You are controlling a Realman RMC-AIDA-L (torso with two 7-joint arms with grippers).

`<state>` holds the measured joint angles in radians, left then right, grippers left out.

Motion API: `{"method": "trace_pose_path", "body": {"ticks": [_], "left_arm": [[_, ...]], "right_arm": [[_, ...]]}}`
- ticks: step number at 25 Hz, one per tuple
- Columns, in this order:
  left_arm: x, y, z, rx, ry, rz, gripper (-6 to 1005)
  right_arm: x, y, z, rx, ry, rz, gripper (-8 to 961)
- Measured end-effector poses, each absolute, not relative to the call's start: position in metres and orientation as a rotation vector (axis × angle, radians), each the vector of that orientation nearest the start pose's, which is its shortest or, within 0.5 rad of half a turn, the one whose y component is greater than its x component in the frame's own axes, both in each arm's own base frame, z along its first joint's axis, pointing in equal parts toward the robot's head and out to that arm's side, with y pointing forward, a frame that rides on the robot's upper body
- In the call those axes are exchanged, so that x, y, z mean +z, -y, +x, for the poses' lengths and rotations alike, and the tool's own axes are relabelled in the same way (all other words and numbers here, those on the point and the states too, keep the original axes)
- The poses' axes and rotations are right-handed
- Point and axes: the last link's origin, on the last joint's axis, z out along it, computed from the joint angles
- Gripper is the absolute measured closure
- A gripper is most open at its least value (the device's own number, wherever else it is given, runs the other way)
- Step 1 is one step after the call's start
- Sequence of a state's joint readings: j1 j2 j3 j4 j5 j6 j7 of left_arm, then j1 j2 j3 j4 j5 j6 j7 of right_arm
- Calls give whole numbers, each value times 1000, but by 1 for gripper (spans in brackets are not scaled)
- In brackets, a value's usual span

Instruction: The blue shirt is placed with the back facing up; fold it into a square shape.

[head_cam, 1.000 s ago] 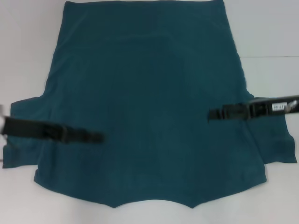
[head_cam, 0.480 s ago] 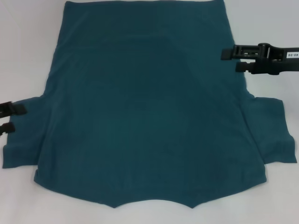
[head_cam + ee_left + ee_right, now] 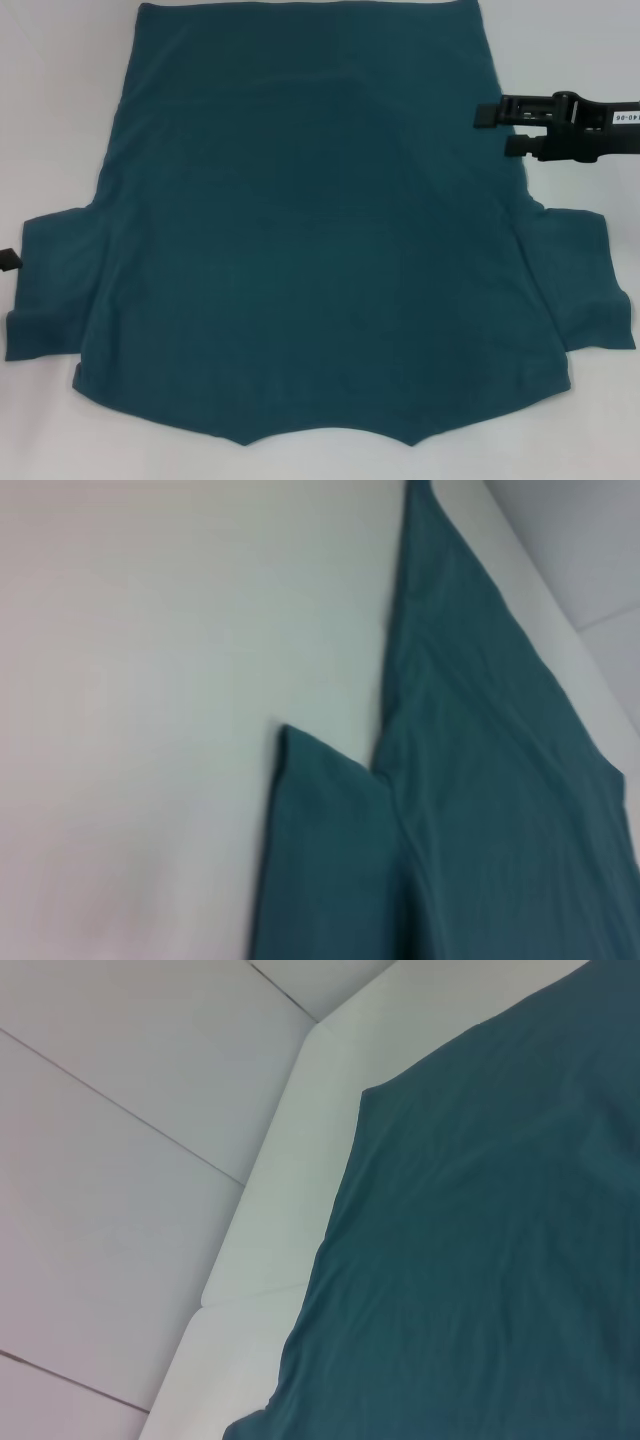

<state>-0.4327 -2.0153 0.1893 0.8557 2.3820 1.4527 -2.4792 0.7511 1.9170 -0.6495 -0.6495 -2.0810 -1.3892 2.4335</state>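
Shirt flat and unfolded; your folding has not begun.

Start at the right gripper (image 3: 492,130): it hangs over the shirt's right edge, above the sleeve, with its two fingers spread apart and nothing between them. Of your left gripper (image 3: 8,259) only a dark tip shows at the far left edge of the head view, just beside the left sleeve, so I cannot tell how its fingers stand. The blue shirt (image 3: 310,230) lies spread flat on the white table (image 3: 60,100), both sleeves out to the sides. I judge every fold is still to do. Its long axis runs straight away from you, collar at the near edge, hem at the far edge.
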Motion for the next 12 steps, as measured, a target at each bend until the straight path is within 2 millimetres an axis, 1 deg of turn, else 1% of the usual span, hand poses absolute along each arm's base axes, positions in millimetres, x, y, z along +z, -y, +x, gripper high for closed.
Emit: {"method": "trace_pose_path", "body": {"ticks": [6, 12], "left_arm": [[97, -306, -390, -718, 1981, -1512, 187], [94, -307, -394, -703, 1966, -1500, 187]], "right_arm": [[71, -421, 230, 734, -1695, -2223, 29], [71, -420, 231, 733, -1697, -2222, 29]]}}
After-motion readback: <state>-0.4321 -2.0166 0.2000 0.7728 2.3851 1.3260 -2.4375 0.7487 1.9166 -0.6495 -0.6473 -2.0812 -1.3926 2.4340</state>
